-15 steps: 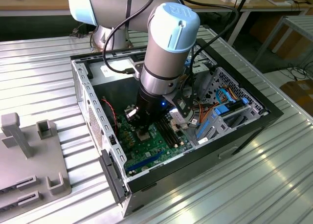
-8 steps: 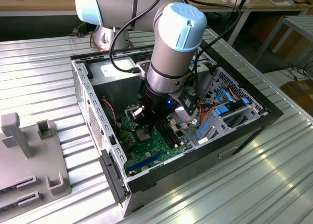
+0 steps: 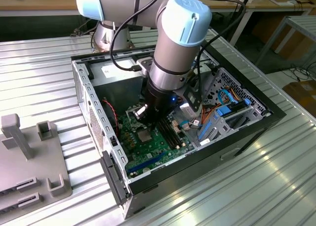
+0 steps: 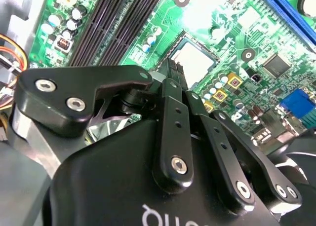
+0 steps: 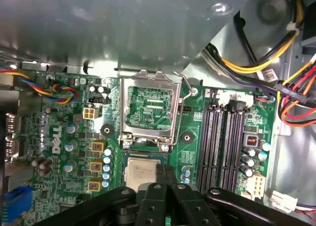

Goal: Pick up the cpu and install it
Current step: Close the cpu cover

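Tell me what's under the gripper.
The cpu, flat on the green motherboard beside the open socket frame. The gripper covers one of its edges, hiding whatever lies there.

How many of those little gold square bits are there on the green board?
3, in a row on the motherboard beside the cpu: a gold square nearest the socket frame, a middle one, and one farthest from it. The gripper may hide more.

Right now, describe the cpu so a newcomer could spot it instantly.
Inside the open computer case, find the green motherboard. Beside the long black memory slots, next to the hollow silver socket frame, lies the cpu, at the gripper tips. It is the only flat, plain silver-grey square; the frame is see-through.
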Available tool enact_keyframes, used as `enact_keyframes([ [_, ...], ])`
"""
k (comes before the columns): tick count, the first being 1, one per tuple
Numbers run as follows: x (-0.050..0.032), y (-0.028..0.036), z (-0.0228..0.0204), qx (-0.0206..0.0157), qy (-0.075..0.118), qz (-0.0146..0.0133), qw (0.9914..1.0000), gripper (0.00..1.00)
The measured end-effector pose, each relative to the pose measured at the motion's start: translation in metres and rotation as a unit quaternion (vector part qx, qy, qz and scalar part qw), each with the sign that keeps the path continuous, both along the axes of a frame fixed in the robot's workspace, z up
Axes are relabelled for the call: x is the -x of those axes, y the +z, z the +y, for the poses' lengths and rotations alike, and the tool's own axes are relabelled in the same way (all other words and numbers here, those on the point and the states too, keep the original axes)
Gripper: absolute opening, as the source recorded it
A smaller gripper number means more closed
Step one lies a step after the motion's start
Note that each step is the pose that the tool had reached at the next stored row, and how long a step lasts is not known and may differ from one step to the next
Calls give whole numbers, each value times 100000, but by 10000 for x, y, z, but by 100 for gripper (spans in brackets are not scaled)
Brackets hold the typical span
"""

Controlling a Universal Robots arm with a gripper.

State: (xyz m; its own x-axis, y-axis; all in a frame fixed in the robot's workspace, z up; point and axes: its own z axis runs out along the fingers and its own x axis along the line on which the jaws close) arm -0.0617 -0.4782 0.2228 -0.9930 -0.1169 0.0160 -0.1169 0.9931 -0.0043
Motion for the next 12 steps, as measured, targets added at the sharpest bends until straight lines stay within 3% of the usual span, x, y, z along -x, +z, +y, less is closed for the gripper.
enact_keyframes([
  [2, -1, 3, 0, 1, 845, 3, 99996, 11],
  [5, -2, 5, -1, 18, 4392, 10, 99904, 11],
  [6, -2, 4, 0, 8, 6618, 3, 99781, 11],
  [8, -1, 4, 0, 12, 8463, 5, 99641, 11],
  [12, -2, 4, -1, 13, 12585, 5, 99205, 11],
])
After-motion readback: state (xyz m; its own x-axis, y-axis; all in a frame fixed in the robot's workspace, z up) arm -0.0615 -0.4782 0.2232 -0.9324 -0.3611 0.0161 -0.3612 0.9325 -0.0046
